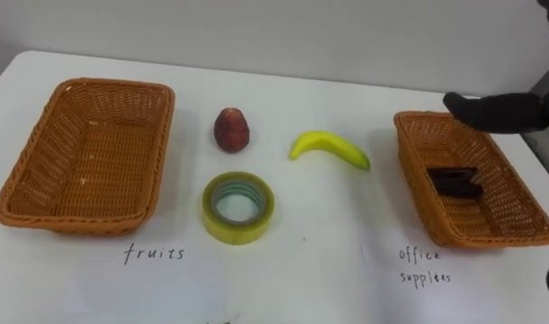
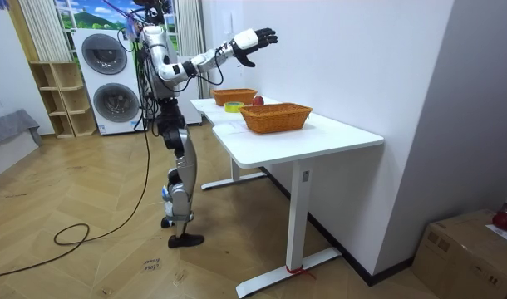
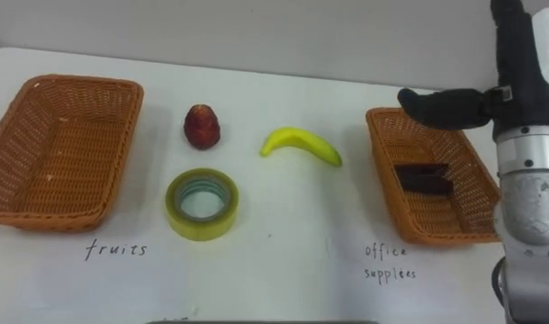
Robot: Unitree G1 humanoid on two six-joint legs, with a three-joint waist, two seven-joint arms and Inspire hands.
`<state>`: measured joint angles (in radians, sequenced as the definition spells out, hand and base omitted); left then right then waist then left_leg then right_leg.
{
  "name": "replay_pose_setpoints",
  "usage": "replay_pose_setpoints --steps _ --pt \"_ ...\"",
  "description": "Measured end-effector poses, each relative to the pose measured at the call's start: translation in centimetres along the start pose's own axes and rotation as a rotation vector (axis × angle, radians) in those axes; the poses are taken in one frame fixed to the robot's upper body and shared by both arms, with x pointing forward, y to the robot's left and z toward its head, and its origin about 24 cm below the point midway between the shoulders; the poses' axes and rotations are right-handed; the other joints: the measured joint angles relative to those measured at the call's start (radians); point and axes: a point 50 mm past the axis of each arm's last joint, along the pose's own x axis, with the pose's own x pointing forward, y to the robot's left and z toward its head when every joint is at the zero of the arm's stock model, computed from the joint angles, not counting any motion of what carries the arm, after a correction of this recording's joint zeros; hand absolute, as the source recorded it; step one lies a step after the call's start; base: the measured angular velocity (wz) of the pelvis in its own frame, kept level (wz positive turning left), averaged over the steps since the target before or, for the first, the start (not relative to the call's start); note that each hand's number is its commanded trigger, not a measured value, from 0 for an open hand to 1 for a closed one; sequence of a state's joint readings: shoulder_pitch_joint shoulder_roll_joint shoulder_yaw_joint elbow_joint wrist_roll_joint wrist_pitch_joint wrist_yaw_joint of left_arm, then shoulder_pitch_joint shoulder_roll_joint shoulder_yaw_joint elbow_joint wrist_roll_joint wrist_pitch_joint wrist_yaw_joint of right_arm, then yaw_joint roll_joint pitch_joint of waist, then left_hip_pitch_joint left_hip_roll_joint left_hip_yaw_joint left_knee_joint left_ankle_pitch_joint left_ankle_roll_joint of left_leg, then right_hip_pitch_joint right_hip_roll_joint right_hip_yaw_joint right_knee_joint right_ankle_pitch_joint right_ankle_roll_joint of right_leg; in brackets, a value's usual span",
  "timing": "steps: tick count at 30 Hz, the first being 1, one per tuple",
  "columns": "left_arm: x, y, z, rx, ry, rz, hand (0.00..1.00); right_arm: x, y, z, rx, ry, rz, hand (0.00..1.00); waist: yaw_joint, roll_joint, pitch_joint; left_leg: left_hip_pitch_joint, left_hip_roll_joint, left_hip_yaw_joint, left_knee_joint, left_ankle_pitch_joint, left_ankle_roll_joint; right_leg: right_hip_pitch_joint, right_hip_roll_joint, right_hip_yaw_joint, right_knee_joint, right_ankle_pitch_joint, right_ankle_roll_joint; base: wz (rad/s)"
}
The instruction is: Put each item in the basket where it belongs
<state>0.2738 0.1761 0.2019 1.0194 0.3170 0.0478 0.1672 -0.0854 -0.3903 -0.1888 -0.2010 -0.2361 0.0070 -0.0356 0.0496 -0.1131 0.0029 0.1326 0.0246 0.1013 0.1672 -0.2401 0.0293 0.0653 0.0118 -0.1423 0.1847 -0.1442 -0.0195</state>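
On the white table a red fruit (image 1: 231, 129) and a yellow banana (image 1: 328, 147) lie between two wicker baskets. In front of them rests a roll of yellowish tape (image 1: 238, 207). The left basket (image 1: 159, 148), marked for fruits, holds nothing. The right basket (image 1: 409, 155), marked for office supplies, holds a black object (image 1: 454, 182). My right hand (image 1: 499, 110) hovers above the far rim of the right basket, fingers straight and spread, holding nothing. In the room view it is raised high (image 2: 255, 41) over the table.
I stand at the long side of the white table (image 2: 320, 137), which is set against a white wall. Washing machines (image 2: 112, 79) and a shelf are behind me, and a cardboard box (image 2: 474, 249) sits on the floor past the table's end.
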Motion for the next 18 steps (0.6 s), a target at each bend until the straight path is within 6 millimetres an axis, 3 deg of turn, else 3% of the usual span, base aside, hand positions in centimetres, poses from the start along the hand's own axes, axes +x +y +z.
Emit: replay_pose_setpoints --steps 9,18 --pt "0.0 -0.4 0.3 0.042 -0.002 0.003 0.00 0.2 1.8 0.9 0.060 -0.024 0.072 0.00 0.050 0.009 -0.0036 -0.016 -0.005 -0.038 0.007 0.000 0.000 0.006 -0.010 -0.051 0.000 0.000 0.000 0.11" --pt "0.0 -0.8 1.1 0.091 -0.024 -0.010 0.00 -0.4 5.6 1.5 0.185 -0.033 0.243 0.00 0.077 0.010 -0.0006 -0.034 -0.006 -0.064 0.016 0.000 0.000 0.005 -0.012 -0.065 -0.004 0.000 0.000 0.09"
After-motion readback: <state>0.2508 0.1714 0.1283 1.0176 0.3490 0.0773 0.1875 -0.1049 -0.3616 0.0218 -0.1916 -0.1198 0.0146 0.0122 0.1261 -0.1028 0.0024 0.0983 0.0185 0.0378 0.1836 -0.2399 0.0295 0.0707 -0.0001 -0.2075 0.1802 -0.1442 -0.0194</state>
